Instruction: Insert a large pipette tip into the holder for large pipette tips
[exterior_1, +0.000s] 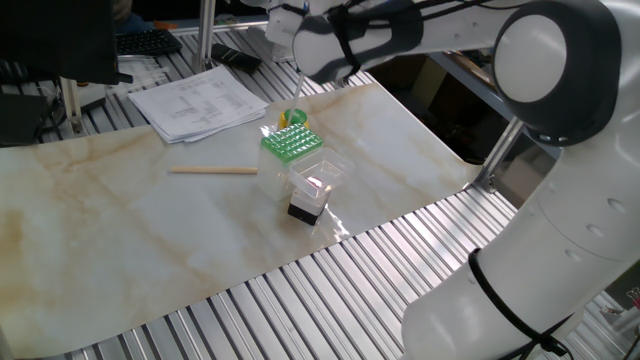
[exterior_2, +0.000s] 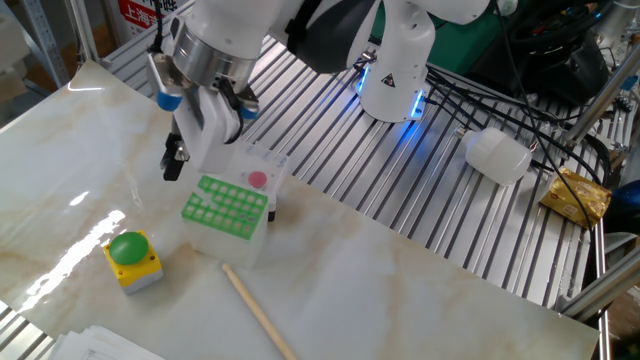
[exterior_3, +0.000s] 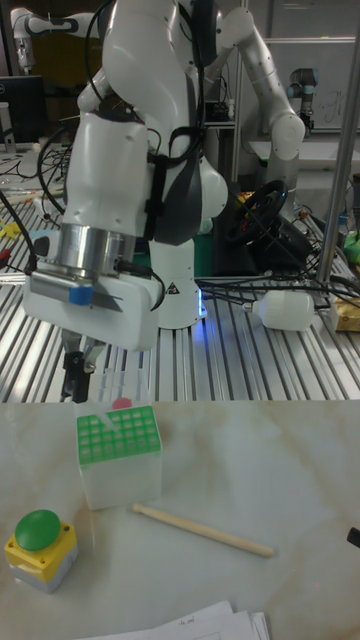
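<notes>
My gripper (exterior_2: 183, 163) hangs just left of and above the holder (exterior_2: 226, 204), a green grid on a pale translucent base. Its jaws stand close together. In one fixed view a faint slender clear cone, the large pipette tip (exterior_1: 299, 80), points down from the gripper (exterior_1: 300, 60) above the far side of the holder (exterior_1: 288, 143). In the tall fixed view the gripper (exterior_3: 78, 388) sits behind the holder's (exterior_3: 117, 436) left rear corner, and the tip shows there as a faint pale wedge just below the fingers.
A tan wooden stick (exterior_2: 258, 314) lies in front of the holder. A yellow box with a green button (exterior_2: 130, 258) stands to its left. A clear box (exterior_1: 318, 178) with a dark base sits beside the holder. Papers (exterior_1: 200, 102) lie at the table's edge.
</notes>
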